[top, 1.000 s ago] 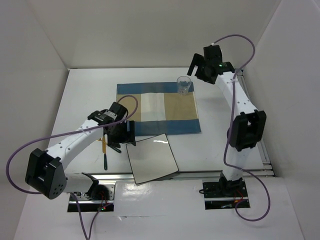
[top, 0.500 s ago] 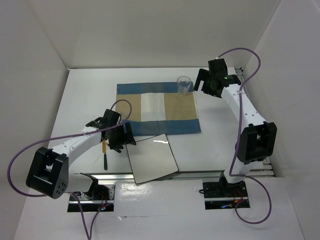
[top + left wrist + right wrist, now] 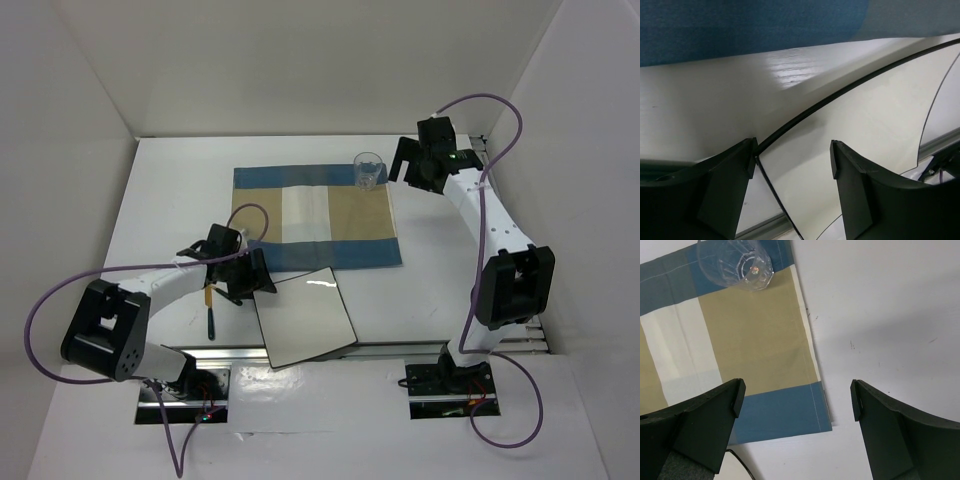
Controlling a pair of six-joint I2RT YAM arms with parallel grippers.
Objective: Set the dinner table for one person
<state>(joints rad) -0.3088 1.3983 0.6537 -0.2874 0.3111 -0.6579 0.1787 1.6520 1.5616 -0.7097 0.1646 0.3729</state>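
White dinner table (image 3: 165, 195) under left fingers (image 3: 725, 192) — apart astride a plate (image 3: 865, 135) corner — right fingers (image 3: 695, 427) wide.

I've got a glass (image 3: 368, 171) on the striped placemat (image 3: 315, 217), far right corner, and a square plate (image 3: 304, 316) beside its near edge.

— What is carried by the dinner table (image 3: 160, 200)?
— A blue-and-tan striped placemat (image 3: 310, 215) is spread flat on the matte white top, at the middle and toward the far side
— And what is found nearer?
— A square white plate (image 3: 305, 320) with a black rim is set on the bare top, turned askew, its far corner just at the placemat's near edge. To its left, an orange utensil (image 3: 207, 296) and a dark utensil (image 3: 212, 325) are laid close together, partly hidden
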